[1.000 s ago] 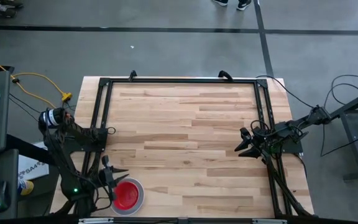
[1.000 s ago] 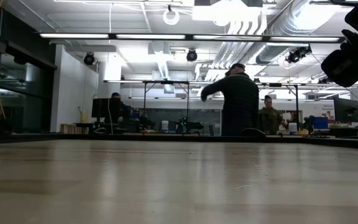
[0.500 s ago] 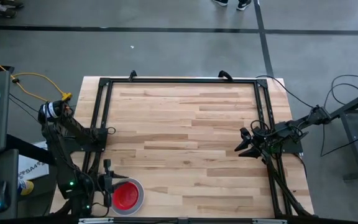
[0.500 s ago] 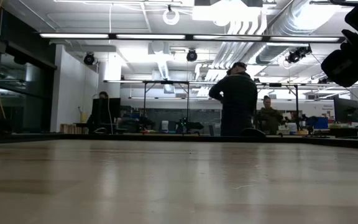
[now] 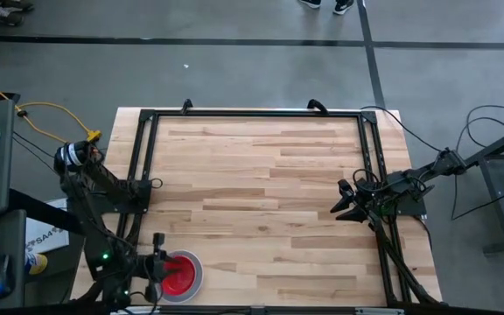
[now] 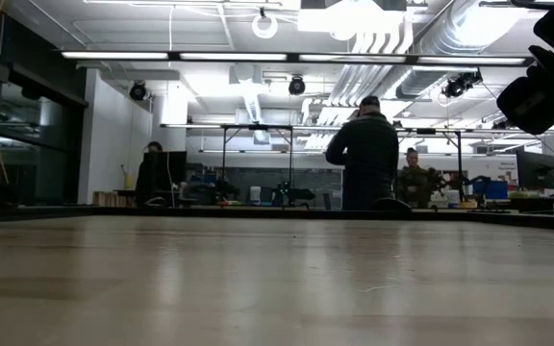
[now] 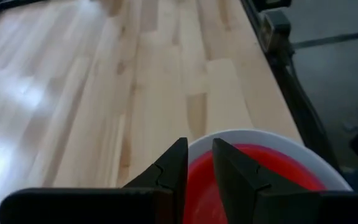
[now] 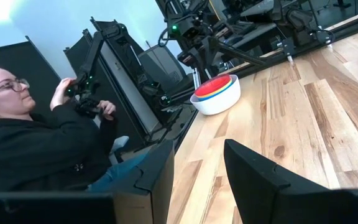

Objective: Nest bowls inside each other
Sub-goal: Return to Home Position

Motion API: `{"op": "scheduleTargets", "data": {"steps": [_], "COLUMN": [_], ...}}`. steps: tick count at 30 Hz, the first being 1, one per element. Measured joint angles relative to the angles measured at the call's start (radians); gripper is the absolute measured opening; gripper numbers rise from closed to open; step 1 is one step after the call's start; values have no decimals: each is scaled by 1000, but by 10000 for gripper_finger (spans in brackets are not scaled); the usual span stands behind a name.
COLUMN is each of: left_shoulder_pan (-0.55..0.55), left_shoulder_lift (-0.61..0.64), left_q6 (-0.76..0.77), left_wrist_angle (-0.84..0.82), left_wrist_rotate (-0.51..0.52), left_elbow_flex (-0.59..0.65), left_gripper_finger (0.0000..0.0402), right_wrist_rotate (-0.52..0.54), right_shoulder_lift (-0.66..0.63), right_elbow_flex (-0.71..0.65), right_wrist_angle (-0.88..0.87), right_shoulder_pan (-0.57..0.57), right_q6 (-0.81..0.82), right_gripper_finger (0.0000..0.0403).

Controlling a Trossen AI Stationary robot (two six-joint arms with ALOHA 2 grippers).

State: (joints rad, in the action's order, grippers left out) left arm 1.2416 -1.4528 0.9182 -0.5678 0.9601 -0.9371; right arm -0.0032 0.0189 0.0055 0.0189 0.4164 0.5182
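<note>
Jaws, left gripper point(image 7: 196, 163): narrow gap, nothing visibly pinched; poised at the stack's rim (probably just letting go, or lining up).
Jaws, right gripper point(image 8: 199, 163): partly open, empty; waiting at the table's right edge, well apart.
Bowls: red-pink bowl point(image 5: 178, 274) nested on top, yellow and blue rims beneath, inside white bowl point(image 8: 218, 102), near the table's point(image 5: 261, 184) front-left corner.
</note>
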Motion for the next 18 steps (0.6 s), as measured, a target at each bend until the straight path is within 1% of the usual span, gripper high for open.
{"op": "scheduleTargets", "data": {"steps": [5, 8, 18], "left_shoulder_pan": [-64, -112, -320], "left_shoulder_lift": [0, 0, 33], "left_q6": [-158, -230, -368], "left_wrist_angle": [109, 130, 183], "left_wrist_rotate": [-87, -127, -227], "left_elbow_flex": [0, 0, 0], "left_gripper_finger": [74, 74, 74], "right_wrist_rotate": [0, 0, 0], "right_shoulder_lift": [0, 0, 0], "right_elbow_flex": [0, 0, 0], "right_wrist_angle": [0, 0, 0], "right_shoulder_pan": [0, 0, 0], "right_q6": [0, 0, 0], "right_gripper_finger": [135, 135, 135]}}
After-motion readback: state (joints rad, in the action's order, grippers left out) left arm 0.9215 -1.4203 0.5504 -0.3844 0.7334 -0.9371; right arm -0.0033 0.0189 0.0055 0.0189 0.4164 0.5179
